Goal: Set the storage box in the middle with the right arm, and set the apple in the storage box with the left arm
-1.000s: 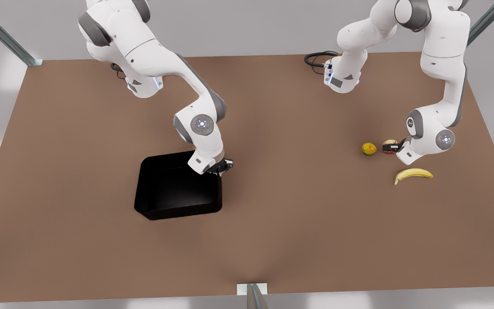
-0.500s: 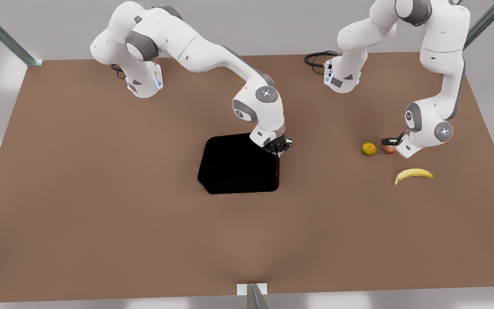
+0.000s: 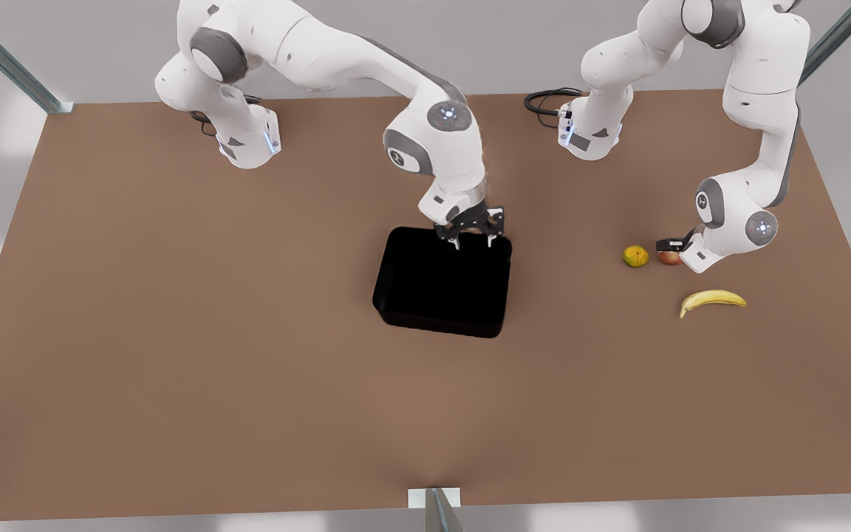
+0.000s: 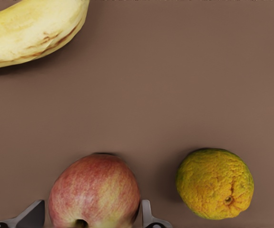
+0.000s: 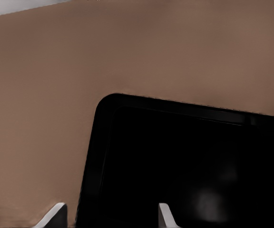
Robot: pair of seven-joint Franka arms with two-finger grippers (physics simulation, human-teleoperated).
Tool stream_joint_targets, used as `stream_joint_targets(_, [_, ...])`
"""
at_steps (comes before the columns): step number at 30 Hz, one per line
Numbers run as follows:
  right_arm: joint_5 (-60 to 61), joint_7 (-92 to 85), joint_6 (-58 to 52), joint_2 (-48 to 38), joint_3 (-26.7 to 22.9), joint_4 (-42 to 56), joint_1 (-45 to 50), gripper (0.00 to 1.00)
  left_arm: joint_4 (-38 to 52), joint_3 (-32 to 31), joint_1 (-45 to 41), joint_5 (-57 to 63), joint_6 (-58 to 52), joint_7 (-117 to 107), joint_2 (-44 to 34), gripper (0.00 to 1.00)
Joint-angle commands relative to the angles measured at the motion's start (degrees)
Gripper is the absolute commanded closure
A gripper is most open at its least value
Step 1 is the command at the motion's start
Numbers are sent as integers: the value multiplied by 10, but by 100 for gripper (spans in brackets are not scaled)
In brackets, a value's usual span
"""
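Note:
The black storage box (image 3: 440, 284) lies empty near the table's middle. My right gripper (image 3: 474, 235) hovers open over its far edge, and in the right wrist view the fingertips (image 5: 57, 213) stand on either side of the storage box's wall (image 5: 95, 156) without gripping it. The red apple (image 3: 666, 257) rests on the table at the front view's right. My left gripper (image 3: 671, 248) is down over it, open, with one finger (image 4: 149, 219) on each side of the apple (image 4: 95, 190).
A yellow-orange round fruit (image 3: 635, 256) (image 4: 215, 183) sits just beside the apple, toward the storage box. A banana (image 3: 712, 299) (image 4: 30, 28) lies nearer the front edge. A black cable (image 3: 547, 100) coils by the far arm base. Bare brown table (image 3: 174, 332) surrounds the storage box.
My right arm carried the storage box from the front view's left to the middle, turned it slightly and let go. My left gripper sank lower around the apple.

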Motion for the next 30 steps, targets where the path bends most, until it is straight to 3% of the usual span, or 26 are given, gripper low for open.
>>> stream_joint_targets(1, [1,-29,-24,-16,5,-2,-14,0,0,0,0,0,0,0,0,2])
stream_joint_targets(2, [2,-170,-81,-100,19,-51,-97,0,0,0,1,0,0,0,0,3])
stream_joint_targets(4, [2,-342,-82,-233,18,-184,-225,0,-1,0,1,0,0,0,0,3])
stream_joint_targets(8, [2,-453,-101,-283,20,-217,-390,0,-1,0,1,0,1,1,0,3])
stream_joint_targets(11, [1,-450,-117,-276,20,-210,-391,0,-1,0,1,0,4,0,3,4])
stream_joint_targets(13, [1,-447,-157,-247,19,-170,-386,0,-1,0,1,0,4,2,4,12])
stream_joint_targets(16, [1,-440,-152,-197,23,-124,-369,0,-1,0,1,0,4,2,4,13])
stream_joint_targets(20, [2,-427,-209,-201,23,-92,-374,0,-1,0,1,0,4,2,5,13])
stream_joint_targets(30, [26,-429,-209,-201,18,-93,-385,0,-1,0,0,0,3,2,1,13])
